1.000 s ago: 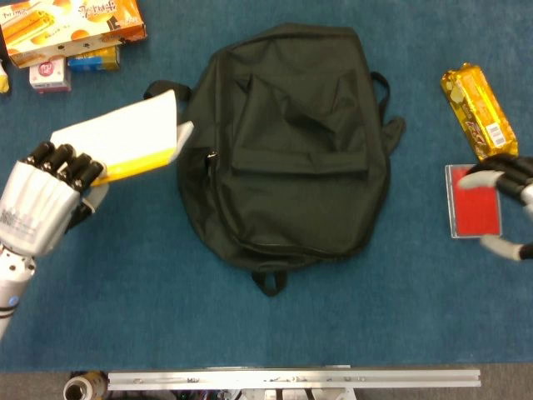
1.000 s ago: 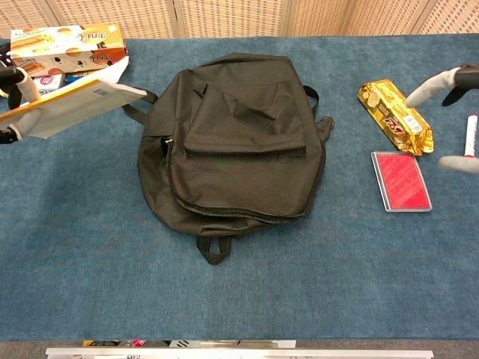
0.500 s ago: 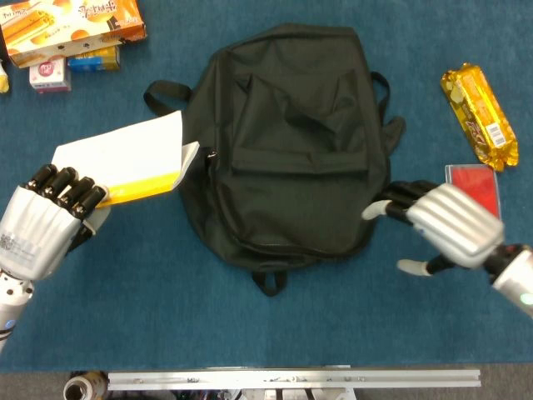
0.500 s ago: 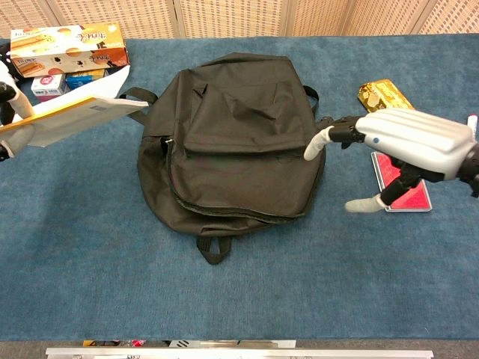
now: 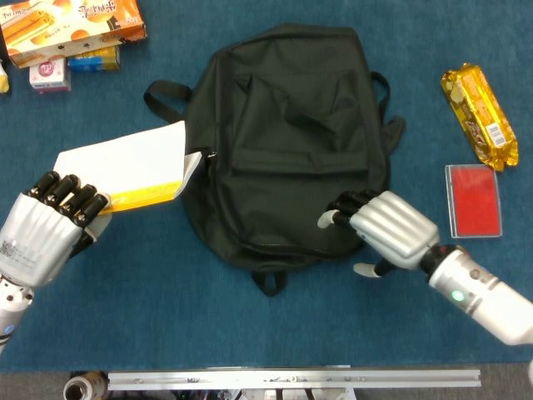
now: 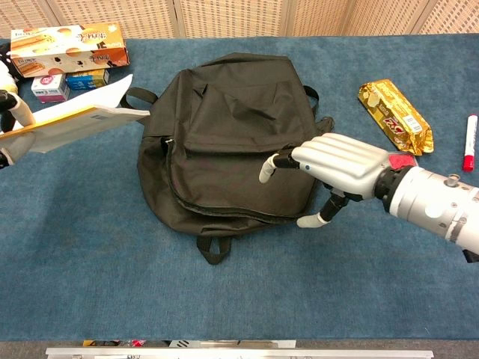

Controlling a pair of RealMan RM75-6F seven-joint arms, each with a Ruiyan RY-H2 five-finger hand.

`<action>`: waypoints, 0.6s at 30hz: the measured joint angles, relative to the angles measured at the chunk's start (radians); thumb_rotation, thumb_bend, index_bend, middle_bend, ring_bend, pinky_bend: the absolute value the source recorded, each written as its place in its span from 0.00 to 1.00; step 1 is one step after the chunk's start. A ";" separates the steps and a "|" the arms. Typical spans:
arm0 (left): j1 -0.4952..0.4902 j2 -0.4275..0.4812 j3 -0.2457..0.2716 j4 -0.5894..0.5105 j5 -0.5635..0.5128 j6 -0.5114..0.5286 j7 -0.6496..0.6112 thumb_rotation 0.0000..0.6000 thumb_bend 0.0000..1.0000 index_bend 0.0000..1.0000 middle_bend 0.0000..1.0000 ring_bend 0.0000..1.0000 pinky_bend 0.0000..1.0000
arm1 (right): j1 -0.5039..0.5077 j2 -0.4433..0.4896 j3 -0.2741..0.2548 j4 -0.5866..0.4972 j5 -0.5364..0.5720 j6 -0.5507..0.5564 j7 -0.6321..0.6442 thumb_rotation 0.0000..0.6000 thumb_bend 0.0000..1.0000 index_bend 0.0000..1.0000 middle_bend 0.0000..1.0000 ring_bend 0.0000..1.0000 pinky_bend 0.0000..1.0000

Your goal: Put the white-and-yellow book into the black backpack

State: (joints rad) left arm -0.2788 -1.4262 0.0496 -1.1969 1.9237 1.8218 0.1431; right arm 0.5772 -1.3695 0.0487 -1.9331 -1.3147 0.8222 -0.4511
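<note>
Left hand (image 5: 46, 233) clamps the book (image 5: 129, 162) by its near edge, far corner just short of the backpack (image 5: 287, 142). Thin, light, likely to flex. Right hand (image 5: 385, 232) holds nothing, fingers apart over the soft backpack; zipper edge seems the place to lift.

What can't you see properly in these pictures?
- Whether the black backpack is unzipped: both views show only dark folds.
- Left hand: the chest view's left edge cuts it off.
- Red card case: the right hand covers most of it in the chest view.
- Writing on the white-and-yellow book: too small.
</note>
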 measured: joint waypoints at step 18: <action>0.006 -0.002 -0.006 0.010 0.005 -0.014 -0.024 1.00 0.36 0.78 0.67 0.54 0.59 | 0.085 -0.223 -0.026 0.124 0.173 0.063 -0.223 1.00 0.12 0.30 0.29 0.19 0.29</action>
State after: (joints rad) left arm -0.2730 -1.4287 0.0436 -1.1869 1.9285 1.8077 0.1186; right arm 0.6619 -1.5927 0.0227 -1.8086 -1.1417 0.8856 -0.6743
